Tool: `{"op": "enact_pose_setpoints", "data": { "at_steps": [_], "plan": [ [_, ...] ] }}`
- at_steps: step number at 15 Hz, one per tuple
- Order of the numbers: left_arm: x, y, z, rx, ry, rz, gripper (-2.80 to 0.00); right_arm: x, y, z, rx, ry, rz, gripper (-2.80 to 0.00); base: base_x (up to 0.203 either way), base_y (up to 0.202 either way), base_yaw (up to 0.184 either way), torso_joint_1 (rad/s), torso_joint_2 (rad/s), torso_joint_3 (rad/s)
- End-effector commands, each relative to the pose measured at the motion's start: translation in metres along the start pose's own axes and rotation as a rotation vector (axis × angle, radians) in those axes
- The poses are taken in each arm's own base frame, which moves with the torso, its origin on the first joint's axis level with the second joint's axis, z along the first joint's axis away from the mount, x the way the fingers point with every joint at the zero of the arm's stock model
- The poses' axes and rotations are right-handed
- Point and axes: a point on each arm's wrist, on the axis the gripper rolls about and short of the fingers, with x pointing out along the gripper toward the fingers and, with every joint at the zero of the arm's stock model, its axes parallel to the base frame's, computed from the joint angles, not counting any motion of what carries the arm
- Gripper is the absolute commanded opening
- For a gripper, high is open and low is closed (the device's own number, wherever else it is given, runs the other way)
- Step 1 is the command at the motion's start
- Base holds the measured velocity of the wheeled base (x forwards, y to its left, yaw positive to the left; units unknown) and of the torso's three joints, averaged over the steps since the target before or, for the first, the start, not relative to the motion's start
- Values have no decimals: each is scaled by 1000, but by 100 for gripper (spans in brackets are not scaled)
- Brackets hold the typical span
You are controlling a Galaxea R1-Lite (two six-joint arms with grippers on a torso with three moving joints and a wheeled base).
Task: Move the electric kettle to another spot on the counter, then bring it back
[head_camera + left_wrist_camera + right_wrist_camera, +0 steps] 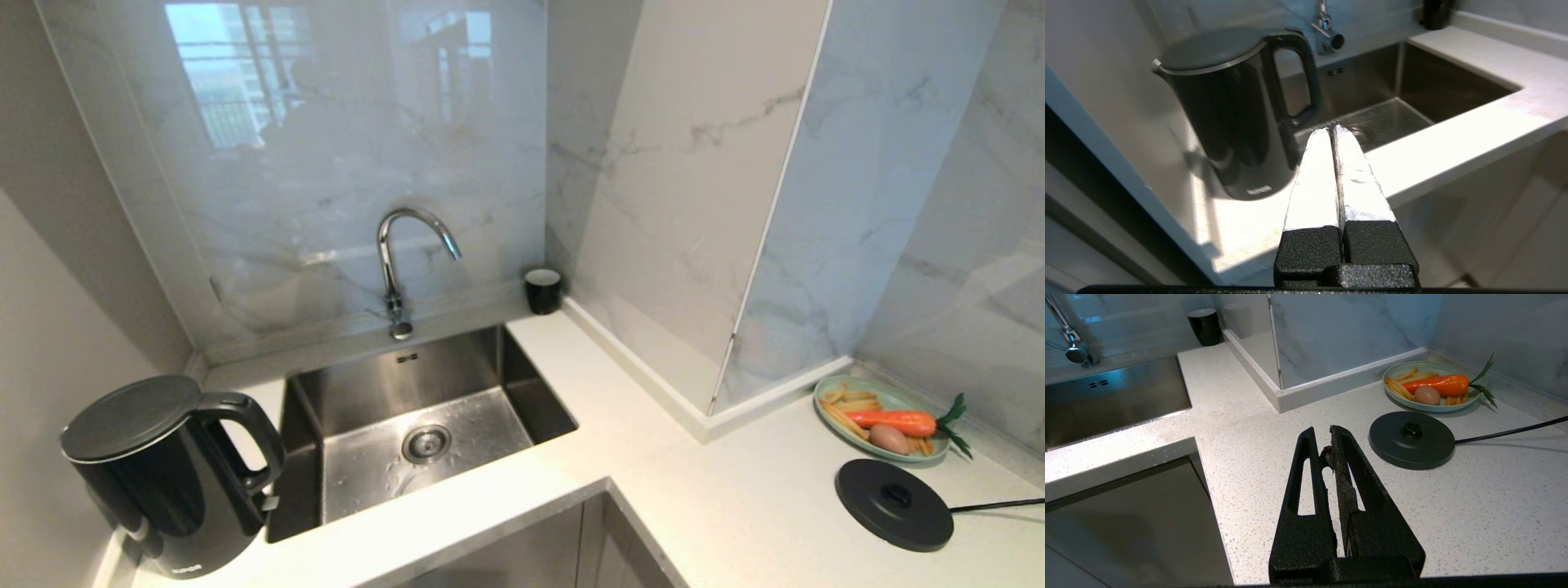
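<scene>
Left gripper [1332, 131] hovered empty, fingers pressed together, off the counter [1453, 151] edge, pointing toward the sink [1412, 90]. Kettle [1233, 110] stood upright just ahead of the tips and to one side, not touched, on the counter's left end beside the sink; long axis vertical, handle [1306, 77] turned toward the sink, spout toward the wall. Right gripper [1326, 444] hung closed and empty above the counter, near the base disc [1411, 439].
</scene>
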Motion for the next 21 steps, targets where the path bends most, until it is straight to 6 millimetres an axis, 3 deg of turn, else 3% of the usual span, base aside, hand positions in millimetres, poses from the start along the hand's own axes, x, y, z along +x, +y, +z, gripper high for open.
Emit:
{"op": "enact_pose_setpoints", "data": {
  "at_steps": [1,21],
  "plan": [
    [1,-1,-6,-95,21,-5,-280,0,0,0,0,-1,0,-280,0,0,0,0,0,0],
    [1,-1,-6,-96,24,-7,-280,0,0,0,2,1,0,-280,0,0,0,0,0,0]
  ]
}}
